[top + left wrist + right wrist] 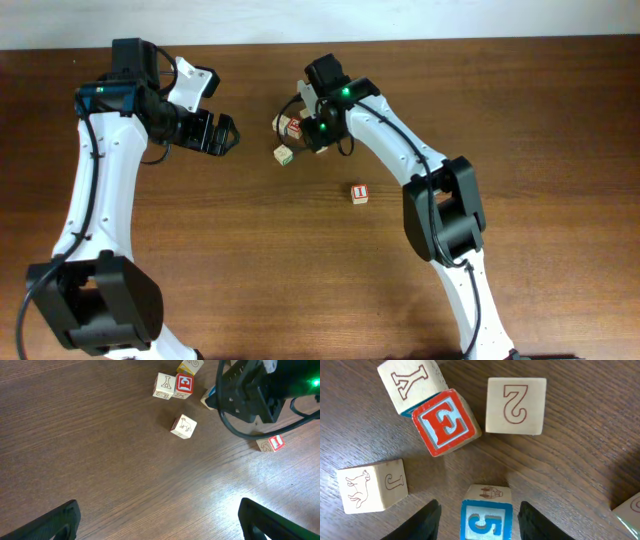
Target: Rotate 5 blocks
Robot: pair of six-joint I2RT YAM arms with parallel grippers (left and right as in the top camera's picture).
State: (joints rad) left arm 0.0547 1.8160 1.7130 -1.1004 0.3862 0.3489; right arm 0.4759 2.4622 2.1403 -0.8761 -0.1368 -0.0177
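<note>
The blocks lie in a loose group, not in a line. In the right wrist view a pale Y block (410,382) touches a red E block (445,422). A pale block marked 2 (515,405) and a J block (370,485) stand apart from them. My right gripper (481,520) is open around a blue 5 block (486,515), with a gap on each side. Overhead, that gripper (318,135) hides the blue block beside the cluster (290,125). My left gripper (225,133) is open wide and empty, left of the blocks.
A lone red-marked block (360,193) lies on the wooden table (200,250), right of and nearer than the group. Another pale block's corner (627,507) shows at the right edge of the right wrist view. The table's far edge meets a white wall.
</note>
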